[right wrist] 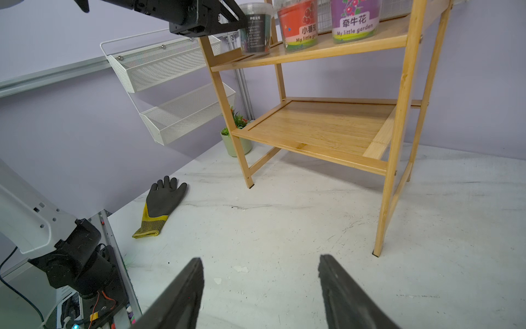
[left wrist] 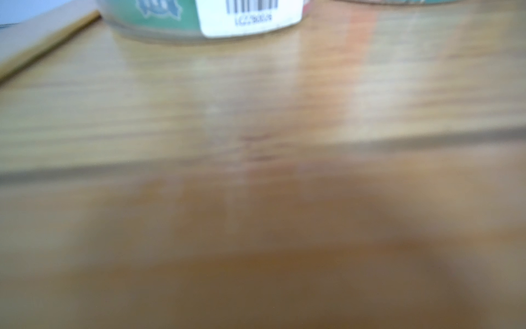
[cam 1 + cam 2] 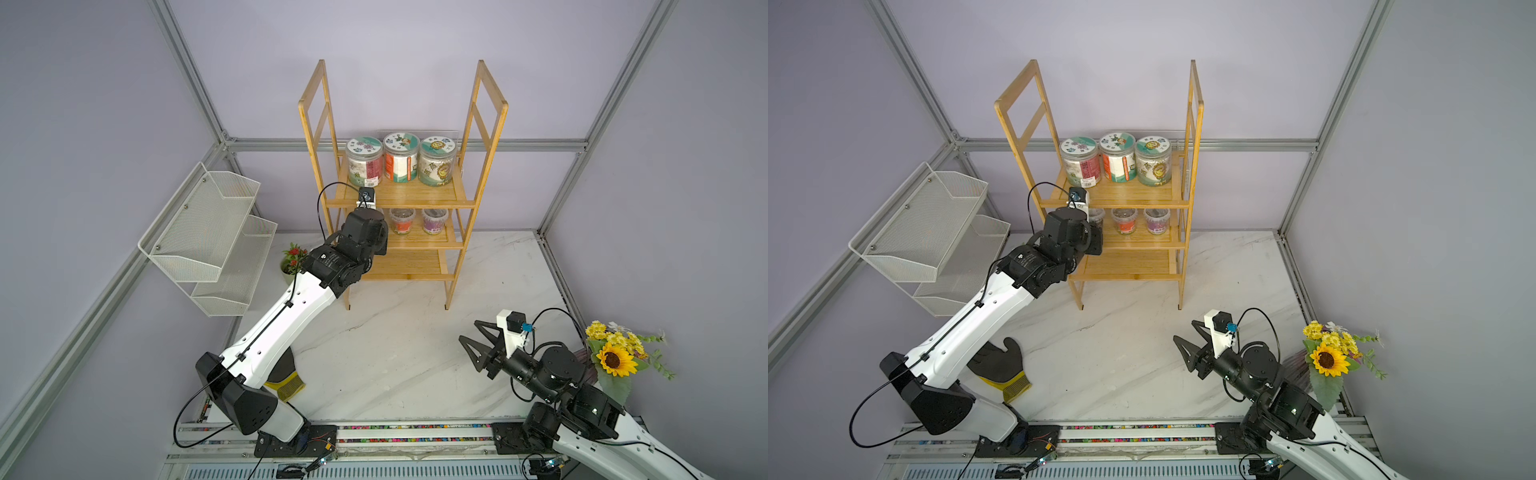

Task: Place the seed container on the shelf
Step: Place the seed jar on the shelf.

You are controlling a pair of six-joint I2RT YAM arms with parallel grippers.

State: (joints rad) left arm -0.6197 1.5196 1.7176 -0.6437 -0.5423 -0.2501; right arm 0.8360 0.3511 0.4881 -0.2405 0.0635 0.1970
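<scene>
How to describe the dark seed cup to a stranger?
The bamboo shelf has three small cups on its middle tier. The seed cup is the end one, by the left gripper. Its label is black, unlike the red cup and purple cup.

Upper centre: shelf [image 3: 407, 194]; three jars [image 3: 401, 158] on top tier; seed container [image 1: 254, 28] left of two tubs [image 3: 401, 220] on middle. Wire basket [image 3: 208, 224] left of shelf; glove [image 3: 1000, 361] lower left on table [image 3: 395, 353].

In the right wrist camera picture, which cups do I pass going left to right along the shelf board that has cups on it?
First the dark cup → then the red cup → then the purple cup.
</scene>
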